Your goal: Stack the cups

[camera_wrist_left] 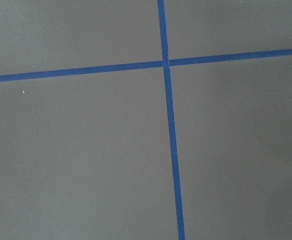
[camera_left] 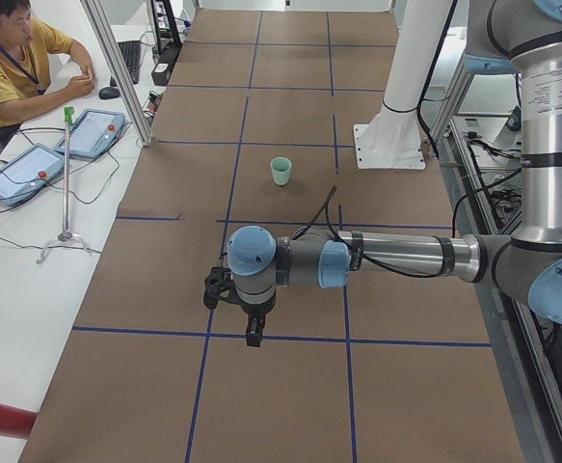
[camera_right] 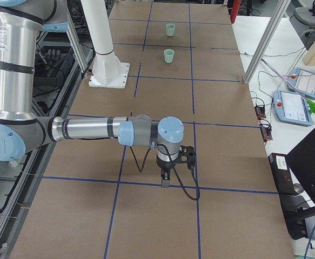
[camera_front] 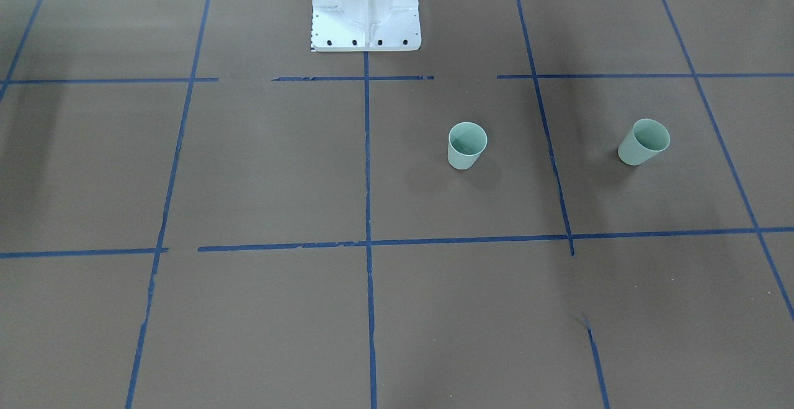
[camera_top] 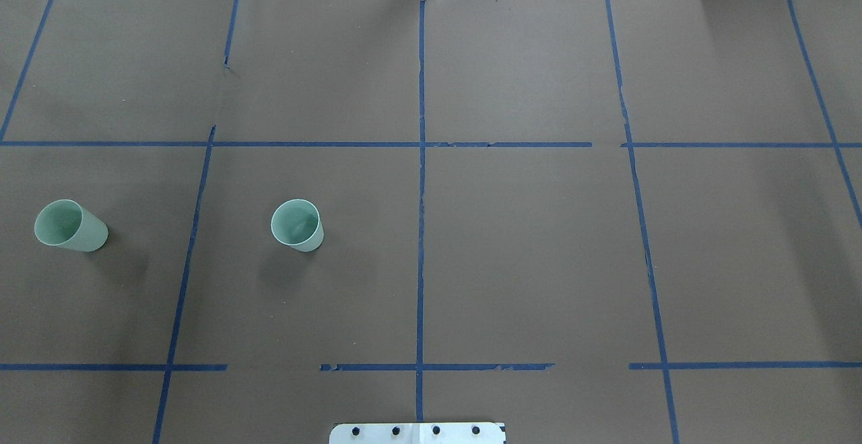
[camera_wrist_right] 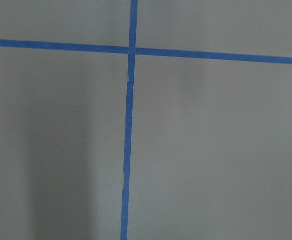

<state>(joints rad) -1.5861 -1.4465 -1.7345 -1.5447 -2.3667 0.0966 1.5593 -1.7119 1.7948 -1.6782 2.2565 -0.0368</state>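
Observation:
Two pale mint-green cups stand upright and apart on the brown table, on my left half. One cup (camera_top: 297,225) (camera_front: 466,145) is nearer the middle line. The other cup (camera_top: 69,226) (camera_front: 643,142) is near the left end. The exterior right view shows both, far off (camera_right: 168,55) (camera_right: 170,29). The exterior left view shows only one cup (camera_left: 281,171). My left gripper (camera_left: 253,338) hangs over the table and shows only in the exterior left view. My right gripper (camera_right: 165,184) shows only in the exterior right view. I cannot tell whether either is open or shut. Both wrist views show only bare paper and blue tape.
The white robot base (camera_front: 366,18) (camera_top: 417,432) stands at the table's middle edge. Blue tape lines (camera_top: 421,161) mark a grid. An operator (camera_left: 15,68) sits at a side table with tablets (camera_left: 20,172). A metal post (camera_left: 117,68) stands at the table's edge.

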